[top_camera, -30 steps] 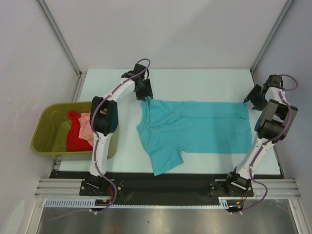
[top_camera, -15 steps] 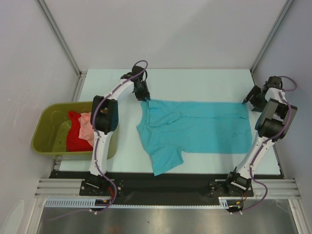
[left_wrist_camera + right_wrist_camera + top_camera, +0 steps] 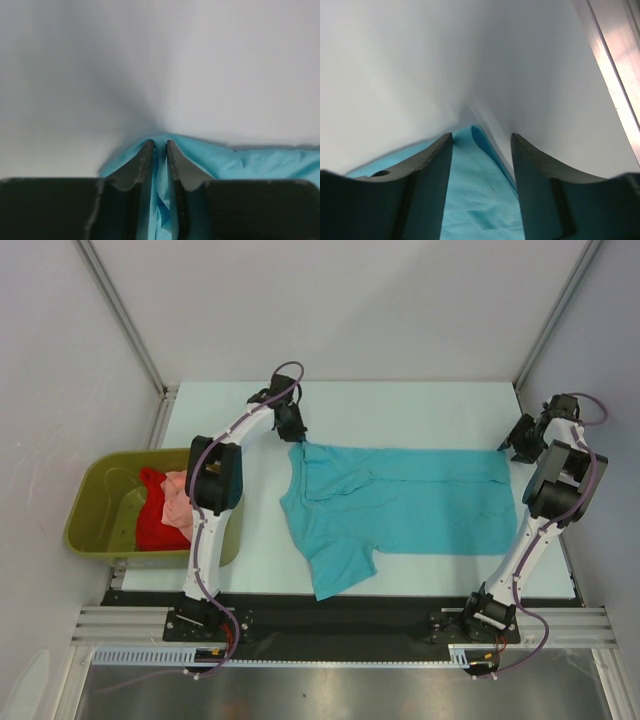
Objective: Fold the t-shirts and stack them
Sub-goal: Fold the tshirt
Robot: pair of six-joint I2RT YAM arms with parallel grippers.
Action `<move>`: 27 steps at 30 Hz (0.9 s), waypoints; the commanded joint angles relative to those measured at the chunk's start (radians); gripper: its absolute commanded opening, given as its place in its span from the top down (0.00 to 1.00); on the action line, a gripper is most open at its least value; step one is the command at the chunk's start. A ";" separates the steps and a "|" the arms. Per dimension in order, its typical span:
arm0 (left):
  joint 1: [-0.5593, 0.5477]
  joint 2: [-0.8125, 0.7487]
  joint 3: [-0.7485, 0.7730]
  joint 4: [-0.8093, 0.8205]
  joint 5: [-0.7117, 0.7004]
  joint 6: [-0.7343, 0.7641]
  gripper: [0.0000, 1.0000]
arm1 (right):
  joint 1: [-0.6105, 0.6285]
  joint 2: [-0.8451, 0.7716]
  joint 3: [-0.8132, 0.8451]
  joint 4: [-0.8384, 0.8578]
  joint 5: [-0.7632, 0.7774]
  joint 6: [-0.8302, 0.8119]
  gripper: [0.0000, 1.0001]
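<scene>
A turquoise-blue t-shirt (image 3: 400, 502) lies spread across the white table. My left gripper (image 3: 296, 440) is shut on its far left corner; in the left wrist view the cloth (image 3: 220, 161) is pinched between the jaws (image 3: 160, 145). My right gripper (image 3: 510, 445) is open at the far right corner. In the right wrist view the shirt's hem corner (image 3: 475, 165) lies between the spread jaws (image 3: 482, 142). A salmon-pink t-shirt (image 3: 177, 492) and a red t-shirt (image 3: 155, 523) lie crumpled in the tub.
An olive-green plastic tub (image 3: 100, 510) sits off the table's left edge. Aluminium frame posts (image 3: 545, 325) and white walls close in the back and sides. A metal rail (image 3: 620, 60) runs along the table's near edge.
My right gripper is closing on the shirt's far right corner, shifting slightly right. The left gripper has barely moved and has closed on the cloth.
</scene>
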 commanded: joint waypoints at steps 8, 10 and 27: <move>0.023 -0.038 -0.030 0.060 -0.026 0.017 1.00 | 0.009 0.031 0.040 0.037 0.034 0.027 0.78; 0.025 -0.044 -0.044 0.072 -0.031 0.012 1.00 | 0.009 0.025 0.049 0.045 0.063 0.033 0.94; 0.040 -0.116 -0.159 0.215 -0.083 -0.023 0.99 | 0.018 0.017 0.015 0.146 0.281 0.030 1.00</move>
